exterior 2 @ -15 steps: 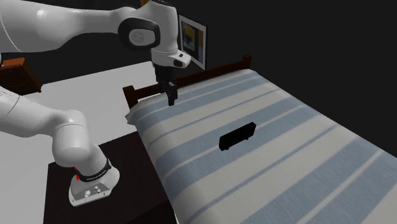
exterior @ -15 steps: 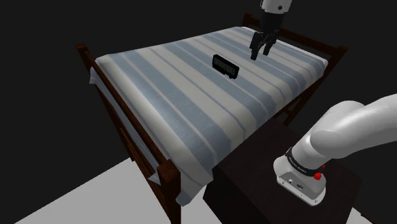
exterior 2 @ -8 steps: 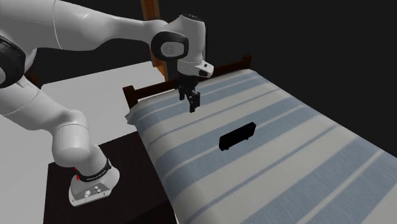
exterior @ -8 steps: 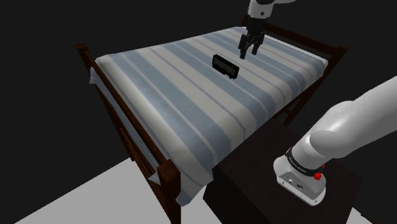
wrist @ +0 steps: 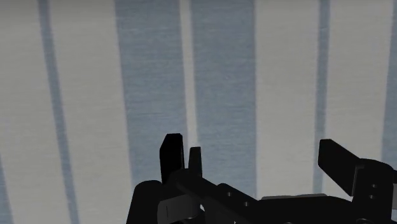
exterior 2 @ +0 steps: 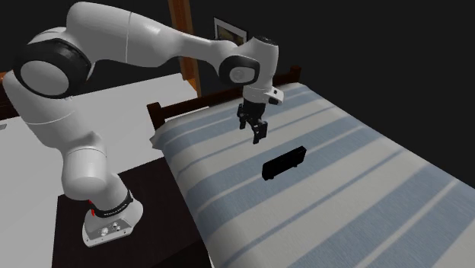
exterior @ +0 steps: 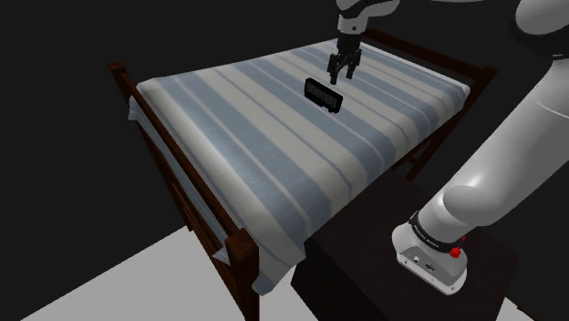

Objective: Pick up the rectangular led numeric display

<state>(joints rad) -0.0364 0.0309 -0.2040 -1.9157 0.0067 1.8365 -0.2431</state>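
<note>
The rectangular display (exterior: 323,94) is a small black bar standing upright on its long edge on the striped bed cover (exterior: 246,137); it also is mid-bed (exterior 2: 284,163) in the second exterior view. My black gripper (exterior: 335,76) hangs pointing down, just above and slightly behind the display's far end. In the second exterior view the gripper (exterior 2: 256,137) hovers a short way off the display, toward the bed's end rail. The wrist view has the gripper (wrist: 251,159) open, one finger (wrist: 172,153) well apart from the other, with blue and cream stripes between them. Nothing is held.
The bed (exterior 2: 365,198) has dark wooden rails (exterior: 164,146) along its side and ends. My dark stand (exterior: 365,246) sits close against the bed's near corner. A framed picture (exterior 2: 230,30) hangs on the wall behind. Pale floor (exterior: 137,283) lies beside the bed.
The arm has swung toward the shoulder view's left, carrying the gripper from the bed's far edge to just beside the display. The fingers stayed open; the display has not moved.
</note>
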